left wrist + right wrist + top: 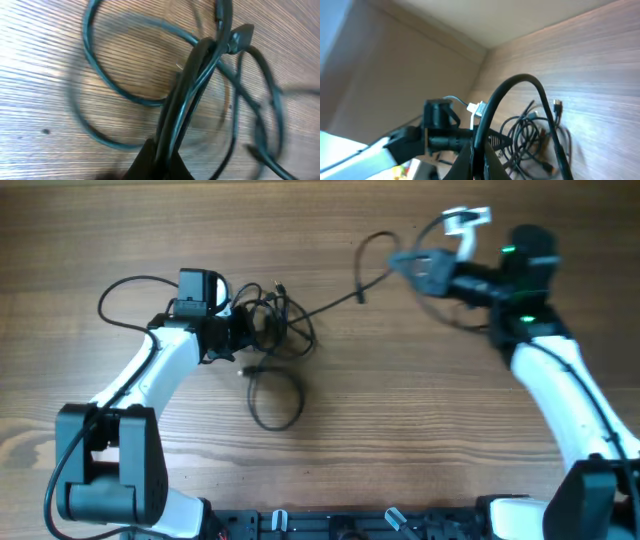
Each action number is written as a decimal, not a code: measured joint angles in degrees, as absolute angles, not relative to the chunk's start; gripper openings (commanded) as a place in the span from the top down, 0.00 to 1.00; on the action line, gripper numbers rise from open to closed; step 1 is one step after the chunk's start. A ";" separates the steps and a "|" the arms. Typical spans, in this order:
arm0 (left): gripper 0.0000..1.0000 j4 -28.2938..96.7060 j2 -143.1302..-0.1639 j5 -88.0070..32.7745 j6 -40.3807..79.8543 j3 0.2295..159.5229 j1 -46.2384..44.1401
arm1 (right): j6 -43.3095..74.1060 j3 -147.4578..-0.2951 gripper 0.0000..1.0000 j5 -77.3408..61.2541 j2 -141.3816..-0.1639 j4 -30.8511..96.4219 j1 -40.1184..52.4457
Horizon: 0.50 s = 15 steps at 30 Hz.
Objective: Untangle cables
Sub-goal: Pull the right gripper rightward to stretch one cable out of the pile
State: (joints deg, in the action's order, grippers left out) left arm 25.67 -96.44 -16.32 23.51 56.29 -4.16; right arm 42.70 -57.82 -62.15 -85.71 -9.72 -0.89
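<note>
Cables point(272, 328) lie bunched left of centre on the wooden table point(420, 440) in the overhead view, with one loop point(276, 398) spilling toward the near edge. The left gripper point(240, 336) sits at the bunch's left side. One strand runs rightward to the right gripper point(408, 264).

From the left wrist, the left gripper point(161, 150) has its fingers pinched shut on a few strands that climb the frame. Other loops lie on the wood around them, and a small plug point(241, 36) shows at upper right.

From the right wrist, the right gripper point(476, 157) is clamped on a single strand. It arches up and over toward the bunch point(532, 135), with the left arm point(395, 142) beyond.
</note>
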 measured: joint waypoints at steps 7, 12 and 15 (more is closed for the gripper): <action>0.96 27.22 -96.44 -16.16 24.38 56.29 0.21 | 34.65 -57.93 0.96 -64.62 -86.04 18.87 -24.86; 0.96 29.63 -96.44 -16.27 25.23 56.29 6.72 | 30.74 -57.78 0.96 -40.51 -86.04 32.36 -34.30; 0.96 31.57 -96.44 -16.38 26.50 56.29 12.08 | 33.15 -57.78 0.96 -24.64 -86.04 35.68 -36.34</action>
